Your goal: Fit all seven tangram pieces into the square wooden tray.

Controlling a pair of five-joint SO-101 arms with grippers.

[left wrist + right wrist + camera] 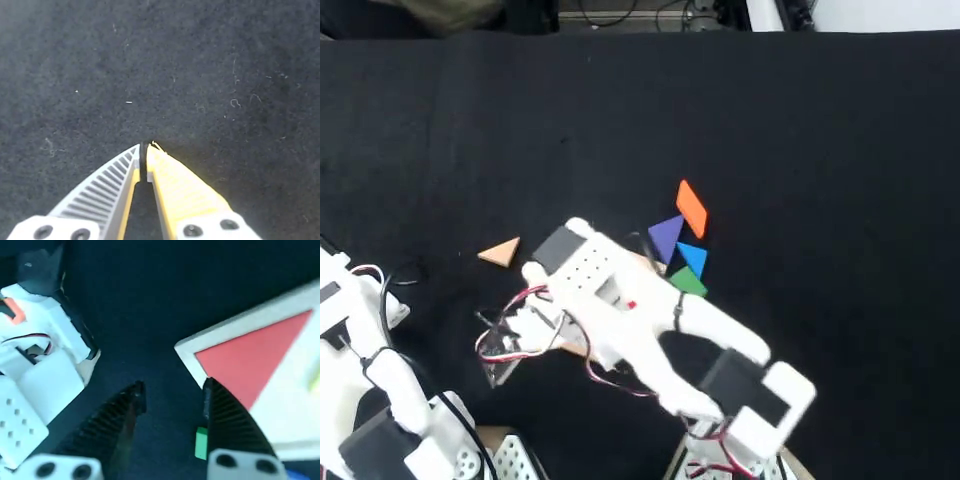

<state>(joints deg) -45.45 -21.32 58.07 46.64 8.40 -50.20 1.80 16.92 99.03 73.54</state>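
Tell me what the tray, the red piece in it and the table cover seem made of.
Tray: pale, matte rim, probably unfinished wood; no grain is visible.
Red piece: flat, even, matte colour, likely painted wood, possibly plastic.
Table cover: black fabric, felt-like; lint and stray fibres cling to it.

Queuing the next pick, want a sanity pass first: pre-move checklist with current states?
1. Right pincer open, nothing in it: ok.
2. Left pincer shut over bare cloth: ok.
3. Red triangle inside tray: ok.
4. All seven pieces in tray: not ok; tan triangle, orange piece, purple triangle, blue triangle lie on the cloth.
5. Free room left in tray: cannot tell, right arm covers it.
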